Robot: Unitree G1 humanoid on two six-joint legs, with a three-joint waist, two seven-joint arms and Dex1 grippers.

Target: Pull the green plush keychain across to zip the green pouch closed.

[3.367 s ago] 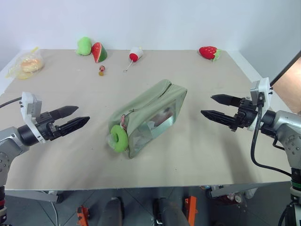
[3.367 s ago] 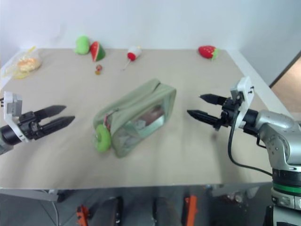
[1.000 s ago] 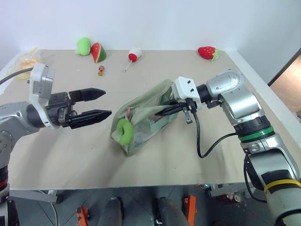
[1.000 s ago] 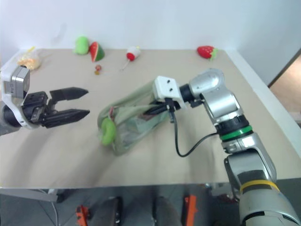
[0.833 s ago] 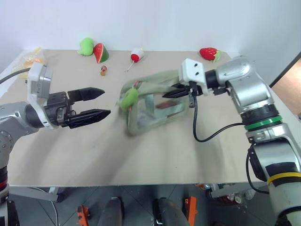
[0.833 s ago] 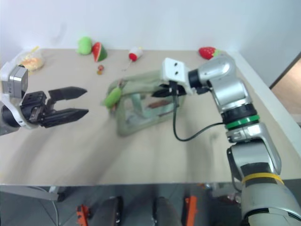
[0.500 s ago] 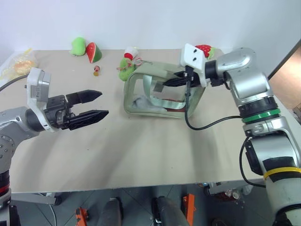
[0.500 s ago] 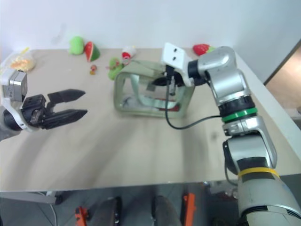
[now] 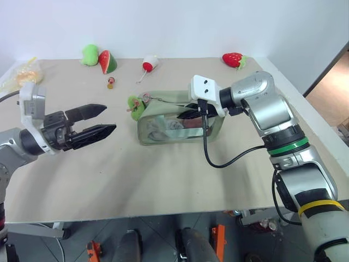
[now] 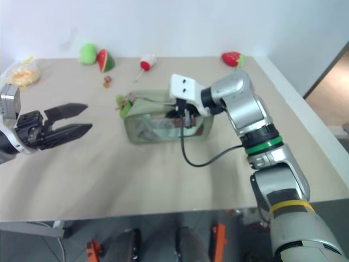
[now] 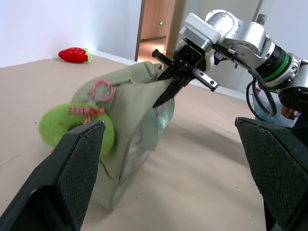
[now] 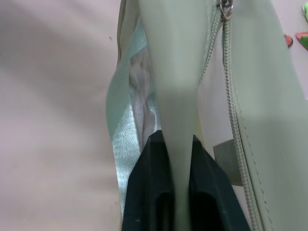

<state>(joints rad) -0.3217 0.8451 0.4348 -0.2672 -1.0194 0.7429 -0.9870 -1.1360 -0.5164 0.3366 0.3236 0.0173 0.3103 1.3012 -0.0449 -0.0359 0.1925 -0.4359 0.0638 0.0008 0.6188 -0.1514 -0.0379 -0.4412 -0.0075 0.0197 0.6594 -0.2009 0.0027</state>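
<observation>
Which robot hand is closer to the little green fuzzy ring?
Left. The left gripper hovers open, apart from the green plush keychain. The right gripper pinches the strap at the green pouch's other end.

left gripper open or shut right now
Open. The left gripper has its two black fingers spread with a clear gap, holding nothing, short of the green pouch.

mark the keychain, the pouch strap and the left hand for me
green plush keychain [image 11: 77, 126], left wrist view, on the plush ring.
pale green strap [image 12: 177, 91], right wrist view, on the flat band between the right hand's fingers.
left hand [image 9: 97, 121], left eye view, midway between its open fingertips.
</observation>
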